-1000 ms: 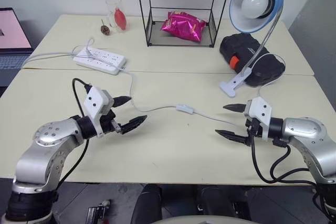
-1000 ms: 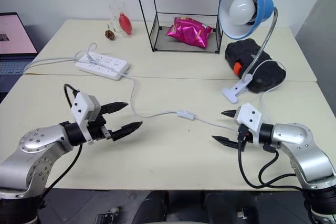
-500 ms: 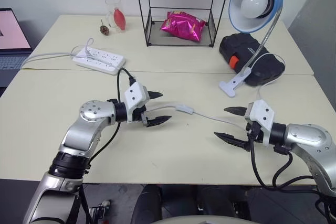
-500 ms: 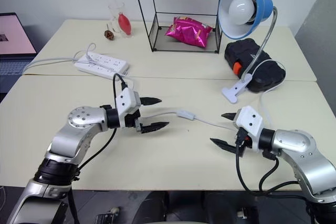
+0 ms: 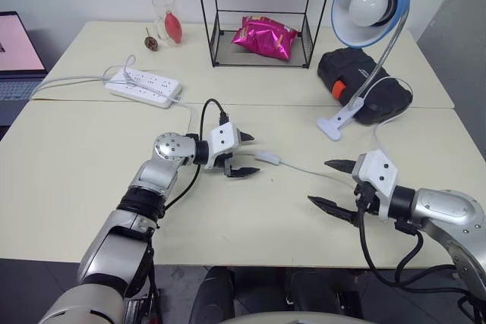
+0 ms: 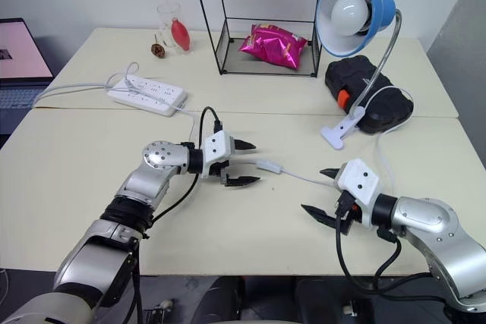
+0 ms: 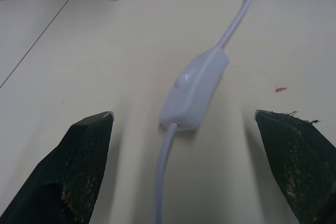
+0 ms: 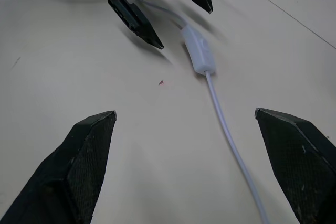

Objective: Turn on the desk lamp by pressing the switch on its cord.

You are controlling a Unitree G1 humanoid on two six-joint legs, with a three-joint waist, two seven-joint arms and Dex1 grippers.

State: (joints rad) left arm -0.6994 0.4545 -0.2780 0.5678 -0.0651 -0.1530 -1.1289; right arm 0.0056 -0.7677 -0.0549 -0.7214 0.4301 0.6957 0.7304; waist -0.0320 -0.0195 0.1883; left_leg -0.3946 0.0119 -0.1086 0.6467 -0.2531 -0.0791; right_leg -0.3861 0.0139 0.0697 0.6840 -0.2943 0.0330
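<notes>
The left gripper (image 5: 244, 155) hung spread wide just short of the switch (image 5: 267, 158), which lay on the table (image 5: 76, 157) dead ahead between its fingers, long axis roughly in line with them along the cord (image 5: 311, 173). The right gripper (image 5: 334, 184), also spread and empty, sat farther off, so the left was nearer. The lamp (image 5: 370, 5) was unlit.

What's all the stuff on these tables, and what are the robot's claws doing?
Desk lamp: one, blue shade, right rear, unlit.
Cord: one, white, across the near table.
Switch: one, white, on the cord, mid-table.
Power strip: one, white, left rear.
Wire rack: one, black, rear centre.
Snack bag: one, pink, inside the rack.
Black case: one, by the lamp's clip.
Glass: one, clear, rear left.
Laptop: one, far left.
Left gripper: fingers open, just short of the switch.
Right gripper: fingers open, near right.
</notes>
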